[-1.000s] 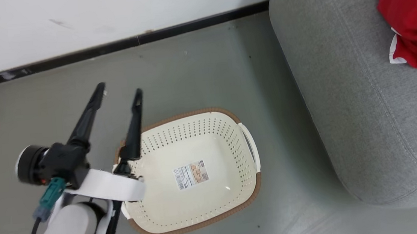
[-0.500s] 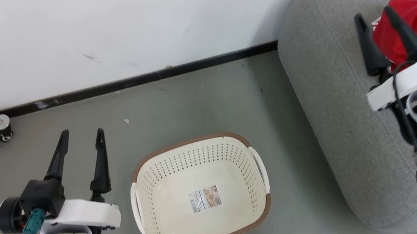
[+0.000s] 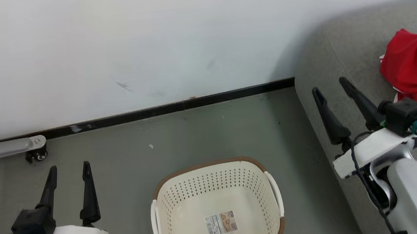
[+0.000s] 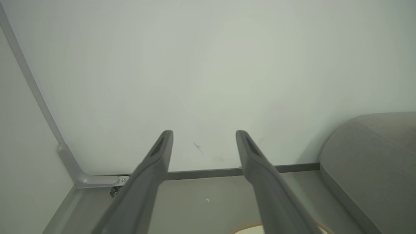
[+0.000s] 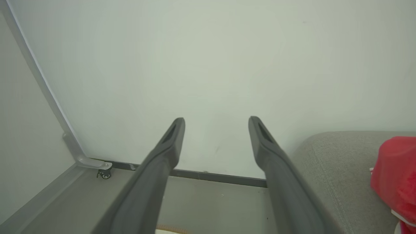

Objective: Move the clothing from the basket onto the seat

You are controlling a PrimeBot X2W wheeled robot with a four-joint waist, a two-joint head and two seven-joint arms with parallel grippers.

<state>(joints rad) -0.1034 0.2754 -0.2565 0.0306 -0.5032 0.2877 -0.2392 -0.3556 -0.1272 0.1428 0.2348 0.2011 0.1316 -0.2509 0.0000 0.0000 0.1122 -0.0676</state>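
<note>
- Head view: the left gripper [image 3: 69, 166] hung with its jaws spread wide and nothing between them, above bare floor [image 3: 202, 132] left of the basket [image 3: 212, 164].
- The right gripper [image 3: 329, 84] was likewise wide open and empty. It hung over the near edge of the sofa [image 3: 343, 56], near the red clothes [image 3: 413, 65] but apart from them.
- The clothes lay bunched on the sofa; the visible part of the basket held none.
- The task looked finished, so a clean retreat seemed best, with the arms kept clear of the cloth and the basket rim.
- A paper label [image 3: 221, 223] on the basket floor carried what looked like a barcode and a small picture; its writing was too small to read.
</note>
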